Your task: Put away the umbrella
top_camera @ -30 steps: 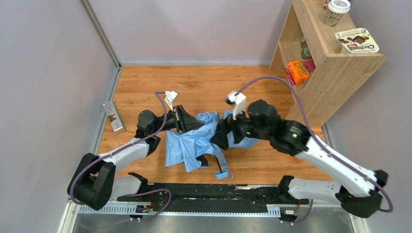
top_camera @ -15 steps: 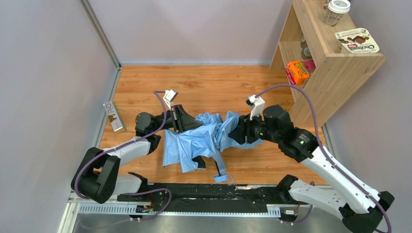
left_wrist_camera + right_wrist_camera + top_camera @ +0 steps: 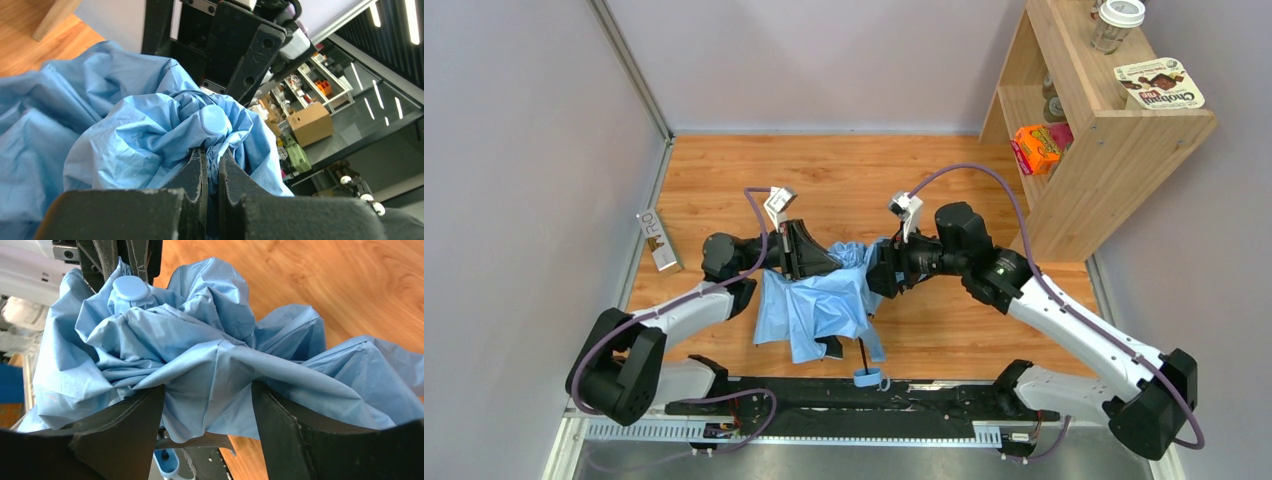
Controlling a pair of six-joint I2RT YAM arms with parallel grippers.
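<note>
The crumpled sky-blue umbrella [image 3: 819, 305] is held above the wooden tabletop [image 3: 844, 180] between both arms, its handle [image 3: 869, 379] at the near edge. The left pincer [image 3: 211, 159] pinches fabric just below the top cap [image 3: 214, 120]; the right pincer [image 3: 207, 387] is spread around bunched canopy

Sky-blue umbrella [image 3: 819, 300], collapsed and crumpled, held above the wooden table [image 3: 844, 180].
Its thin canopy [image 3: 210, 360] bunches in loose folds around a small round pale-blue cap [image 3: 214, 120]. A thin dark shaft [image 3: 862, 352] pokes from under the fabric toward the near edge and ends in a light-blue handle [image 3: 867, 379].
</note>
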